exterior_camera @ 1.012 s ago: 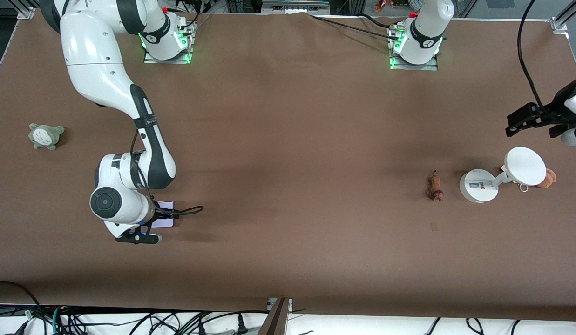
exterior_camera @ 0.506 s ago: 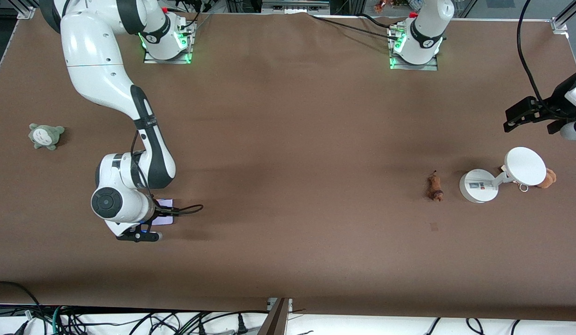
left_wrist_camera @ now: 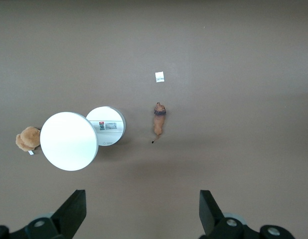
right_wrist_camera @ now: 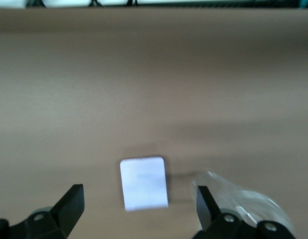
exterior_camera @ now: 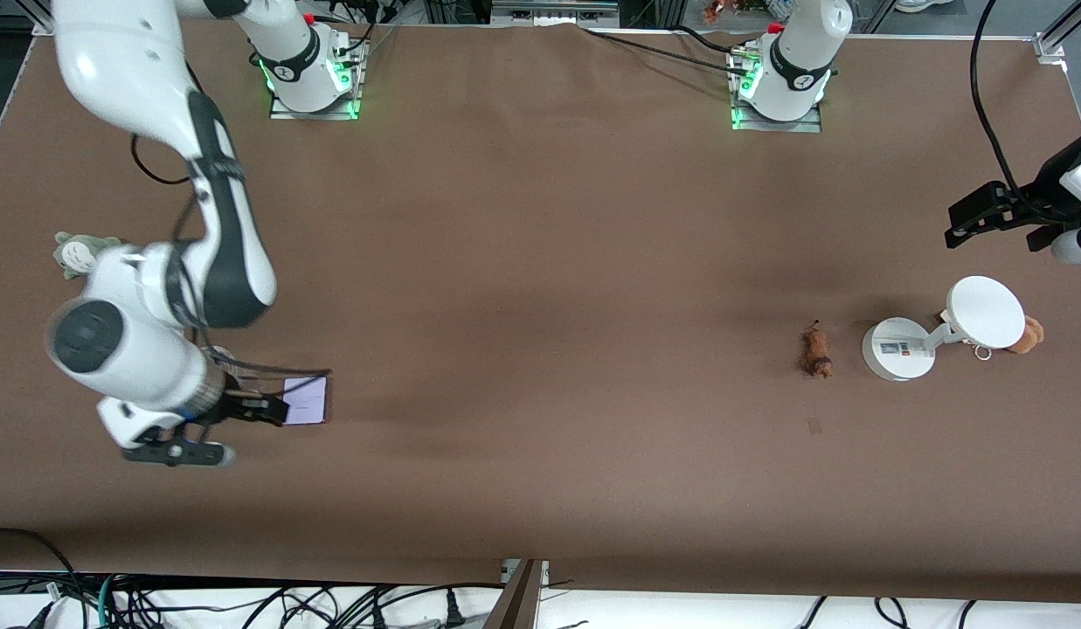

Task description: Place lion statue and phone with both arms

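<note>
- Currently my right gripper (exterior_camera: 243, 411) hangs over the table (exterior_camera: 540, 262) at the right arm's end, fingers spread wide and holding nothing; the phone (exterior_camera: 306, 400) lies flat on the cloth just beside it, framed between the open fingers in the right wrist view (right_wrist_camera: 143, 183).
- I judge the phone to be set down there, face up and free of the fingers, so that the arm can lift clear.
- Meanwhile my left gripper (exterior_camera: 986, 214) waits high over the left arm's end, fingers wide apart and empty, looking down on the lion statue (left_wrist_camera: 158, 119).
- That lion statue (exterior_camera: 817, 349) lies on its side on the bare cloth, just beside the white stand (exterior_camera: 897, 349), whose disc (exterior_camera: 985, 312) partly covers a tan plush toy (exterior_camera: 1029, 335).
- A grey-green plush toy (exterior_camera: 75, 251) sits farther from the camera than the phone, part-hidden by the right arm.
- Writing: the stand's base carries a printed label too small for me to read; the phone's faint marking is illegible.
</note>
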`<state>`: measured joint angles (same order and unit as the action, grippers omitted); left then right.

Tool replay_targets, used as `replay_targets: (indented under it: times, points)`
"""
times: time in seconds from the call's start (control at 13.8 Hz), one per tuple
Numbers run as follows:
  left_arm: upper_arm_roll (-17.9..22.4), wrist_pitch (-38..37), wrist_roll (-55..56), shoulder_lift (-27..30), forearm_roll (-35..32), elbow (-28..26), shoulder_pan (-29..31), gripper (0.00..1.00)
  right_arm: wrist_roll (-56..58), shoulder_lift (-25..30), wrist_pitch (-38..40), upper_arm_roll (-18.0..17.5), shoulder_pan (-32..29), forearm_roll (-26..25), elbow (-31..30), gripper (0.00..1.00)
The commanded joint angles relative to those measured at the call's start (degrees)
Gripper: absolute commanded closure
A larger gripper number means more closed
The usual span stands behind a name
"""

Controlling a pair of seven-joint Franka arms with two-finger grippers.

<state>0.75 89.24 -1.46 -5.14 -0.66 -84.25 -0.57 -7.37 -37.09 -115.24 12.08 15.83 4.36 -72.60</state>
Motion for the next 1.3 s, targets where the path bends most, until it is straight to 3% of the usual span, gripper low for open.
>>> replay_targets:
  times: [0.0,0.43,0.58,0.94,1.08,1.23]
  points:
    - [0.22,-1.09,-0.74,-0.39,1.01,1.11,0.22,0.0,3.49,7.36,5.45,2.41,0.08,-0.58,-2.46,0.0]
    - [0.31,-1.09,-0.82,-0.48,1.01,1.11,0.31,0.0,3.06,18.26,19.5,2.25,-0.71,-0.67,-3.69,0.0]
    - [0.31,-1.09,-0.82,-0.48,1.01,1.11,0.31,0.0,3.41,22.13,22.69,-0.46,-3.16,-0.93,-4.57,0.0]
    - [0.31,-1.09,-0.82,-0.48,1.01,1.11,0.31,0.0,3.94,34.87,26.21,-2.23,-7.3,-1.55,-15.8,0.0]
    - [0.31,-1.09,-0.82,-0.57,0.92,1.11,0.31,0.0,4.03,37.79,26.56,-4.24,-7.65,-3.9,-19.94,0.0]
    - [0.4,-1.09,-0.82,-0.57,1.01,1.11,0.31,0.0,4.2,36.83,27.35,-7.05,-7.74,-9.17,-18.91,0.0]
